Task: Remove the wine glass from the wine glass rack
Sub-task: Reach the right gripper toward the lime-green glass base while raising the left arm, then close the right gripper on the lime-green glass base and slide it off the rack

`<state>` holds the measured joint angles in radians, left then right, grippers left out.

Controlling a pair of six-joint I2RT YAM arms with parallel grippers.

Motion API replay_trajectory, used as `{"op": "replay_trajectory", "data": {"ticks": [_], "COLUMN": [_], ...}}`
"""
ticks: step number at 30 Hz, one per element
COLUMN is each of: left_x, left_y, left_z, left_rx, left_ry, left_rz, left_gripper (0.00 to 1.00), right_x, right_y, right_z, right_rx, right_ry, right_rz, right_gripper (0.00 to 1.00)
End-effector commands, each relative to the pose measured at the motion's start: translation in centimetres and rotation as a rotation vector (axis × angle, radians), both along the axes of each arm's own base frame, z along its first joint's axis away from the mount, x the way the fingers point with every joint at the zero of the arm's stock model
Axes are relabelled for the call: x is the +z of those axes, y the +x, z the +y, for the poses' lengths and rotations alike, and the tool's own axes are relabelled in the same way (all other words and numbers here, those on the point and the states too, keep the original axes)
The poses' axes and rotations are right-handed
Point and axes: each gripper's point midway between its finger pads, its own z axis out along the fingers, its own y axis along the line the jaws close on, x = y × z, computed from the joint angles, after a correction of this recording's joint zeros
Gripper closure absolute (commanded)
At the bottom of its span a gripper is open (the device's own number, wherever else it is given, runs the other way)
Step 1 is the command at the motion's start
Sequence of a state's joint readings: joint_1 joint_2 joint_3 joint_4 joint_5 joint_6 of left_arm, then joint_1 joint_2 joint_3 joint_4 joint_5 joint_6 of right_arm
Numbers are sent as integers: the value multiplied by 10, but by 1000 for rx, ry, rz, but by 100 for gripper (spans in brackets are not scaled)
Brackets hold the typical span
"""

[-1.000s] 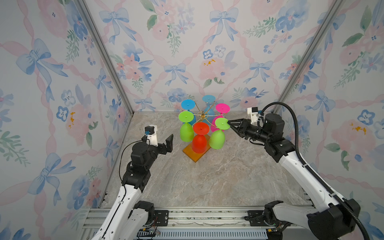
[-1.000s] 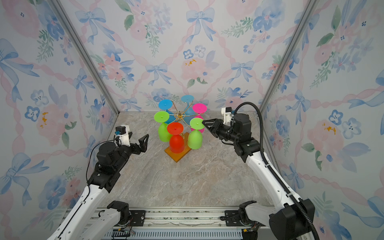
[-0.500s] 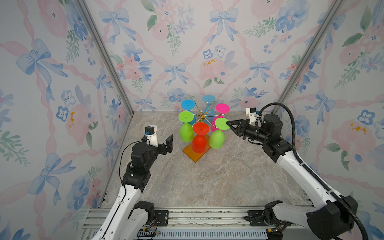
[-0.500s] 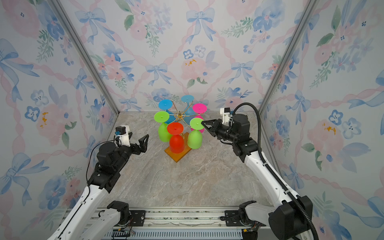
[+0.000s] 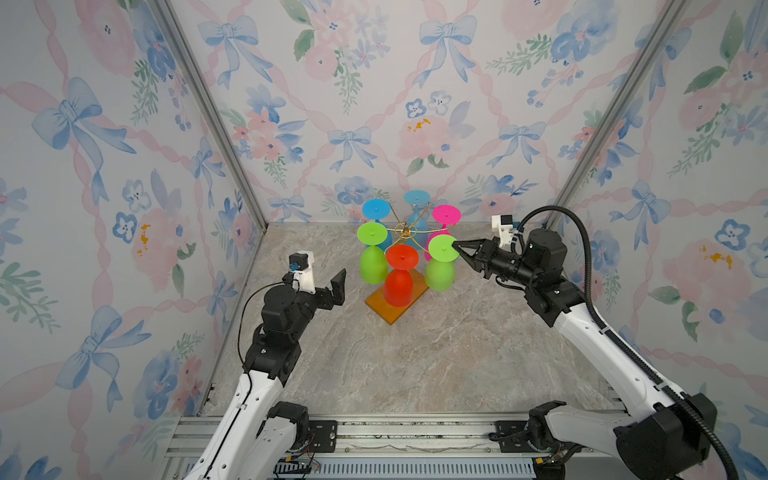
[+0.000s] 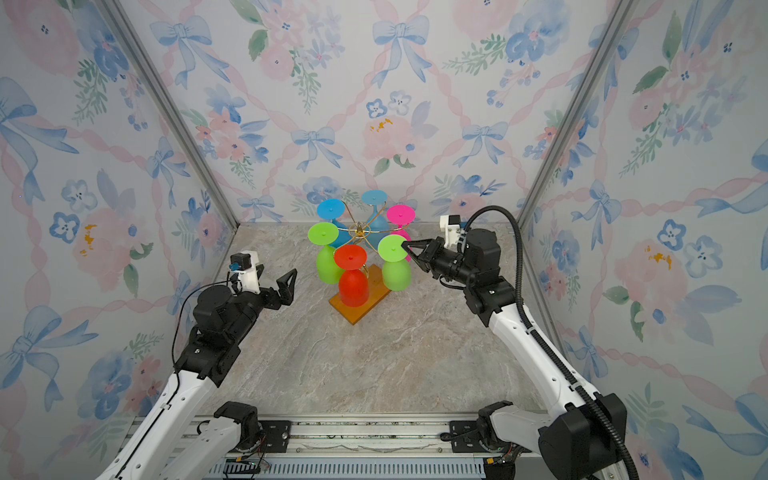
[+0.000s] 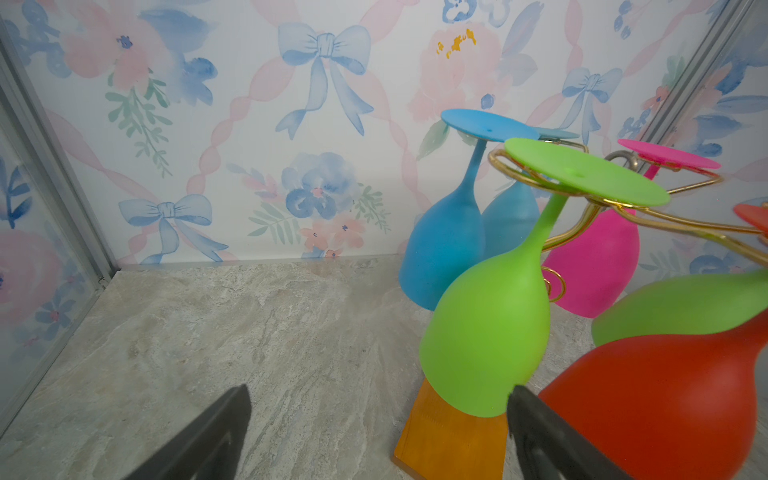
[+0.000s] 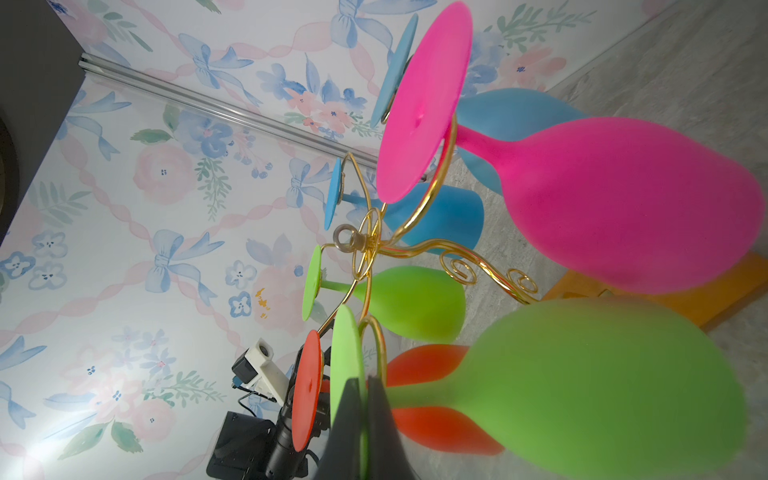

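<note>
On rack (image 5: 388,311): six glasses (image 5: 398,286) hanging | right tool (image 5: 455,245) clamped on green wine glass (image 5: 439,274) | left tool (image 6: 275,280) apart

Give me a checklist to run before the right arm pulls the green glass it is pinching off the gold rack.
1. Right claw shut on the foot disc of the lime-green plastic wine glass: ok.
2. That glass hangs upside down in the thin gold wire rack: ok.
3. Left claw open, clear of the rack: ok.
4. Orange wooden base steadied by a claw: not ok.
5. Gap to the red plastic wine glass beside it: cannot tell.
</note>
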<state>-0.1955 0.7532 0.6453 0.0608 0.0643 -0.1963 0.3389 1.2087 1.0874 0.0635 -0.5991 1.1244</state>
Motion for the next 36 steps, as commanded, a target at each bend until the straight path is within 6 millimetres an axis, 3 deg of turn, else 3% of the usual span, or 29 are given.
{"op": "replay_trajectory", "data": {"ticks": [1, 10, 36], "left_x": [6, 6, 7], "left_y": [0, -1, 0], "left_z": [4, 4, 8], "left_rx": [17, 19, 26], "left_ry": [-22, -25, -35], "left_rz": [-28, -29, -33], "left_gripper": [2, 2, 2], "right_x": [6, 13, 26], "right_y": [-14, -21, -14], "right_z": [4, 10, 29], "right_rx": [30, 28, 35], "right_ry": [18, 51, 60], "right_rz": [-6, -2, -16], "right_gripper": [98, 100, 100]}}
